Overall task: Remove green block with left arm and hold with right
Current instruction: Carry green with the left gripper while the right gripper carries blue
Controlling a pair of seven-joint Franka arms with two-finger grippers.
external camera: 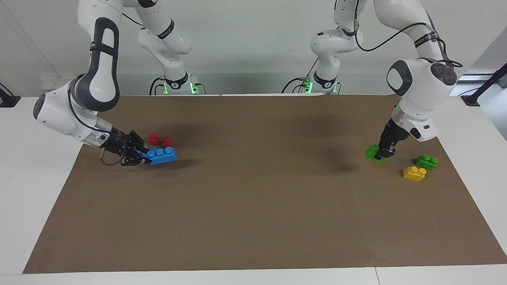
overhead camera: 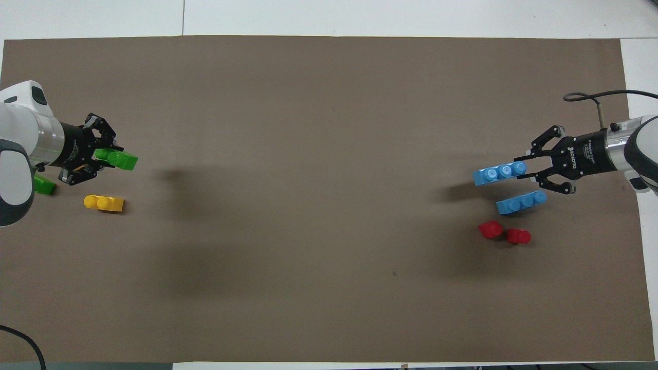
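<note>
Holding a brick in each gripper

At the right arm's end of the brown mat (external camera: 253, 221), the right gripper (external camera: 145, 155) has its fingers closed on one end of a blue three-stud brick (external camera: 161, 155). Two small red pieces (external camera: 160, 139) sit on the mat just beside it, nearer to the robots. From above, a second blue brick (overhead camera: 522, 202) lies between the held one and the red pieces.

At the left arm's end, the left gripper (external camera: 385, 152) points down with its fingers closed on the green block (external camera: 372, 152), which is tilted and well above the mat. A second green block (external camera: 426, 161) and a yellow block (external camera: 414, 173) lie close together on the mat nearby.
</note>
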